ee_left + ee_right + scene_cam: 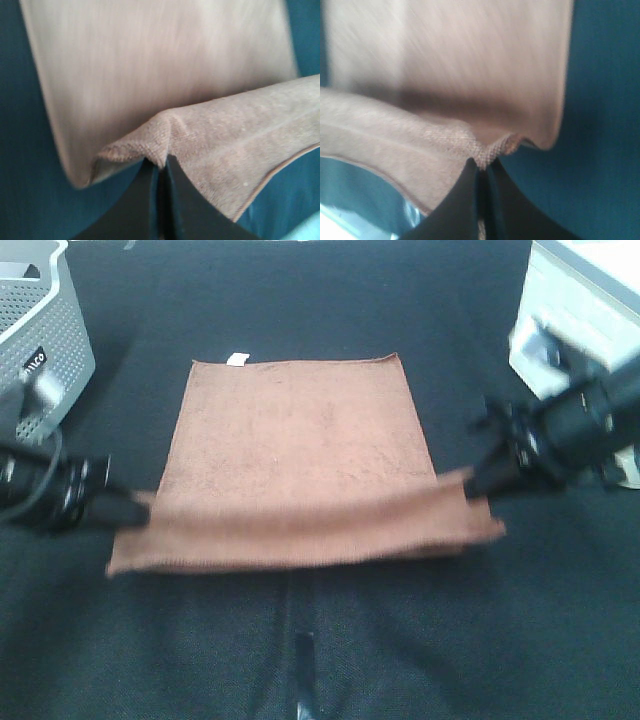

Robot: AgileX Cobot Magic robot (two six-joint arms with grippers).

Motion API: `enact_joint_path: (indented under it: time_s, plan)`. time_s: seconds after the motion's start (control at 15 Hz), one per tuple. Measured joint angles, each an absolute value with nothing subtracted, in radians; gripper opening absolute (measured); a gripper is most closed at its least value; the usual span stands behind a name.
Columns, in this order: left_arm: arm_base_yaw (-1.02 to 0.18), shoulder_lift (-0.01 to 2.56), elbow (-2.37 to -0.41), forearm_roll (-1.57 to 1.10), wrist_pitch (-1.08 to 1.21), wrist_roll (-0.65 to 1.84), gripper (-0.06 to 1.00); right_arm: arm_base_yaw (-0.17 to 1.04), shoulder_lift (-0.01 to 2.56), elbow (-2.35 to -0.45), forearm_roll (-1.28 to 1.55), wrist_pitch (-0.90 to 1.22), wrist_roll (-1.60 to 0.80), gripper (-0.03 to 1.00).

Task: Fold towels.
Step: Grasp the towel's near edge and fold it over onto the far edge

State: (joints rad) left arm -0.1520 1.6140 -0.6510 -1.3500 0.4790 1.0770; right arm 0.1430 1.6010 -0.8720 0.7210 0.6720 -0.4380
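A reddish-brown towel [300, 440] lies on the black table, its white tag [237, 360] at the far edge. Its near edge is lifted and held stretched between both grippers. My left gripper [140, 512] is shut on the towel's near left corner [150, 152], the black fingers [135, 200] pinching the cloth. My right gripper [472, 485] is shut on the near right corner [487, 155], with the fingers [465, 200] closed on the hem. The raised strip [310, 525] sags slightly in the middle and looks blurred with motion.
A grey perforated basket [40, 330] stands at the far left. A white box [575, 315] sits at the far right, close behind the right arm. The black tablecloth [320, 640] stretches in front of the towel.
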Motion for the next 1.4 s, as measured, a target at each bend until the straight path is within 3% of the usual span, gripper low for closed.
enact_joint_path:
  time_s: [0.6, 1.0, 1.2, 1.4]
  plan:
    - [-0.152, 2.040, -1.344, -1.054, 0.440, 0.721, 0.00, 0.143, 2.107, -1.669, 0.566, 0.811, -0.300, 0.00]
    - [-0.152, 2.385, -1.867, -0.948, 0.417, 0.604, 0.00, 0.142, 2.527, -2.329, 0.456, 0.896, -0.242, 0.00]
    - [-0.152, 2.532, -2.066, -0.945, 0.387, 0.602, 0.00, 0.131, 2.653, -2.499, 0.456, 0.869, -0.240, 0.00]
    - [-0.152, 2.619, -2.176, -0.945, 0.325, 0.602, 0.00, 0.125, 2.706, -2.512, 0.454, 0.760, -0.264, 0.00]
